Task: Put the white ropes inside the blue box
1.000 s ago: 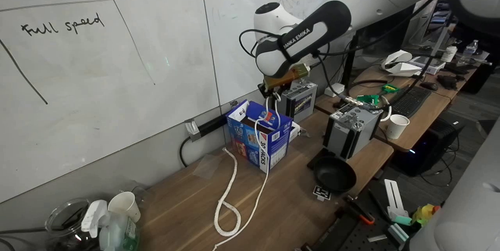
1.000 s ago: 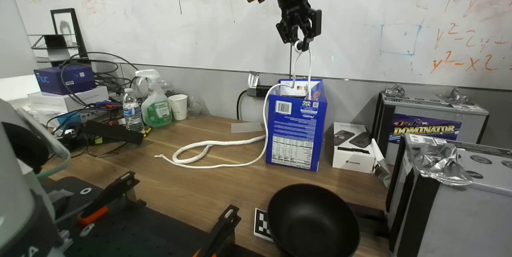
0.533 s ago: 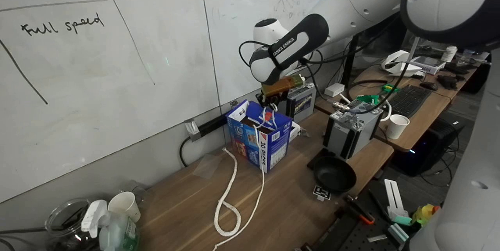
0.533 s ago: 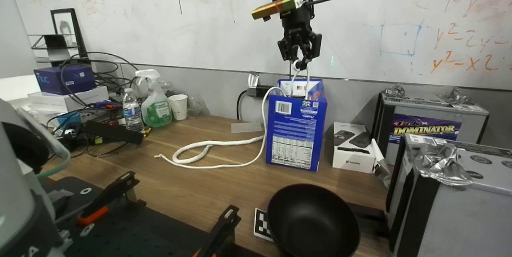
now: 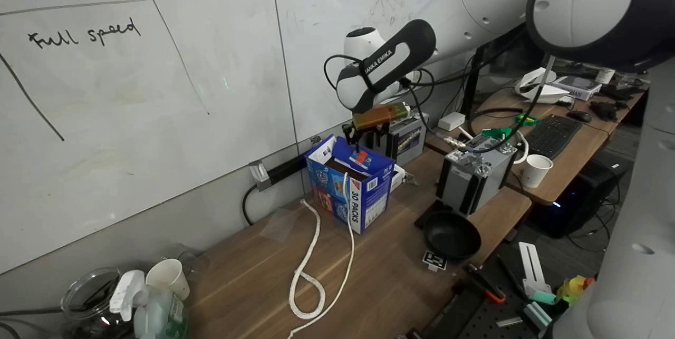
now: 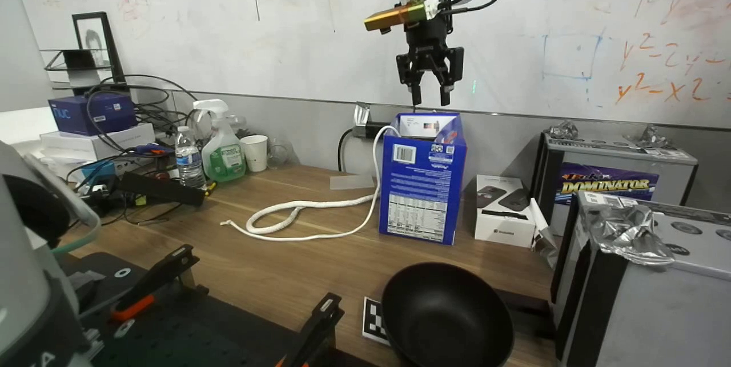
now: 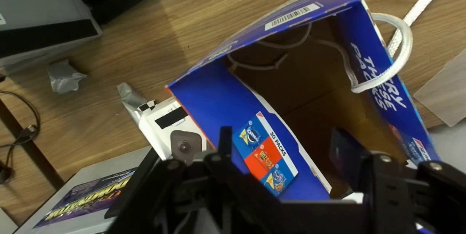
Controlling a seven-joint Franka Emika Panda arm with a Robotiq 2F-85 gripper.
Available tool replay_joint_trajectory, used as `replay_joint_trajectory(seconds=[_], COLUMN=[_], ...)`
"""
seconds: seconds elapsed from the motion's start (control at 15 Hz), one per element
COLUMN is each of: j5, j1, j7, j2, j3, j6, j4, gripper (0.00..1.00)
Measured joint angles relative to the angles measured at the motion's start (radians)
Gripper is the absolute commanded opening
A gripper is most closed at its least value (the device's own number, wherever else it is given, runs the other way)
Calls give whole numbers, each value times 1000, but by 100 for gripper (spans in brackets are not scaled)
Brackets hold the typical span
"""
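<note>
Sitting beside blue box, white carton, black pan nearby

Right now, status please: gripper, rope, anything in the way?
Gripper open above the blue box, holding nothing. White rope partly inside, the rest over the edge and on the table. No obstruction seen between gripper and box.

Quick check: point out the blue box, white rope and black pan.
Blue box (image 6: 420,184): in an exterior view, on its printed side panel.
White rope (image 7: 407,43): wrist view, on the loop passing over the box's edge.
Black pan (image 6: 448,321): in an exterior view, on its inner bottom.
</note>
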Motion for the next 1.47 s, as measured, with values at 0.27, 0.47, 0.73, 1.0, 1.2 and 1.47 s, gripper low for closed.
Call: replay_joint_trajectory(seconds=[0.27,0.47,0.73,1.0,1.2,1.47], j5=[58,110,187,319,435,491], j1=[23,59,114,162,191,233], j7=[0,2,11,20,40,143], j2=[-28,-90,-189,-246,-232,-166], j3=[1,14,57,114,147,179], j6=[-30,-56,-62,-7,59,219], j4=[-14,-73,-213,-358,-438,-512], gripper=[100,100,100,100,100,100])
